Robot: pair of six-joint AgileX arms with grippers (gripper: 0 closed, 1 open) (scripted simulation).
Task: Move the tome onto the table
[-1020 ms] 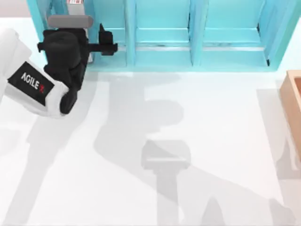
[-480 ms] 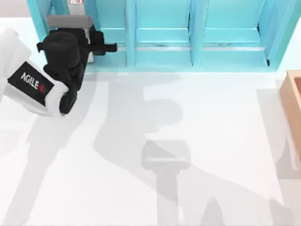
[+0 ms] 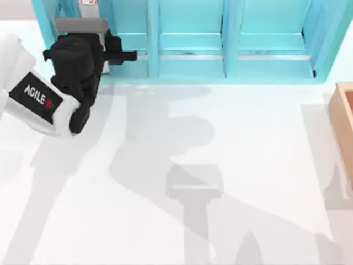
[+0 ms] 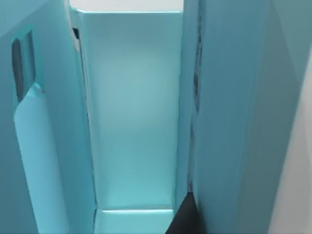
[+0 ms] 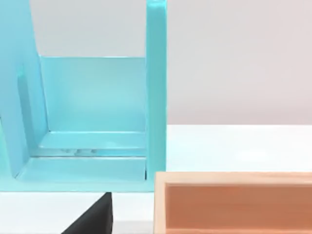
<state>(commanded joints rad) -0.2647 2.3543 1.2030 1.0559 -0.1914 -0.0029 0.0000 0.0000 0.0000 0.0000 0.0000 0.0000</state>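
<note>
White table (image 3: 231, 165), blue shelf (image 3: 231, 38) along the top: my left gripper (image 3: 113, 54) reaches the upper-left bay, the book (image 3: 88, 3) just beyond it; I cannot tell its grip.

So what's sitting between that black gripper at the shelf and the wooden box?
Nothing. In the top view, the table between the left gripper and the box is bare, crossed only by shadows.
</note>
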